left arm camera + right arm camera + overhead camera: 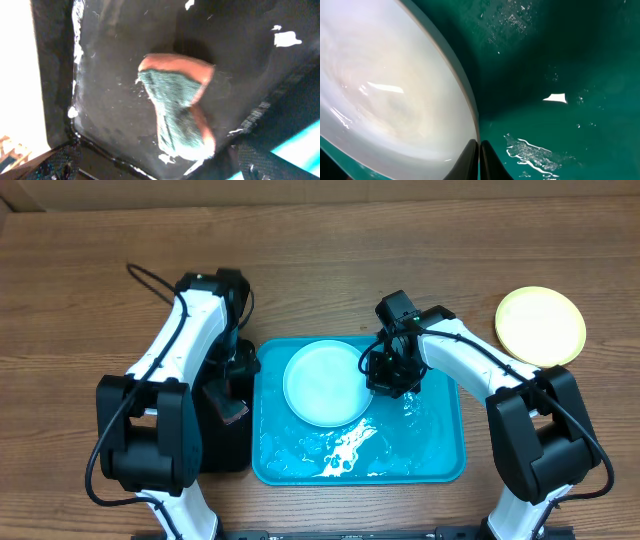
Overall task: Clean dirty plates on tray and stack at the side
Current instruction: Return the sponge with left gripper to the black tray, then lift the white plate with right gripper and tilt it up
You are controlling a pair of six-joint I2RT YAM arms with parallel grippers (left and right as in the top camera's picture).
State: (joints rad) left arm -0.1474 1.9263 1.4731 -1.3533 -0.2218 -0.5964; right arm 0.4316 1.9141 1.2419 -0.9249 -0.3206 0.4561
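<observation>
A light blue plate with a whitish centre lies in the left half of the bright blue tray. My right gripper is shut on the plate's right rim, and the right wrist view shows its fingers pinched on the plate's edge over the wet tray floor. A pale yellow plate lies on the table at the far right. My left gripper hangs open over the black tray. Its fingers are spread just short of an orange and green sponge.
White foam streaks and water cover the blue tray's front half. The black tray is wet with foam specks. It stands against the blue tray's left side. Both arms reach in from the front edge.
</observation>
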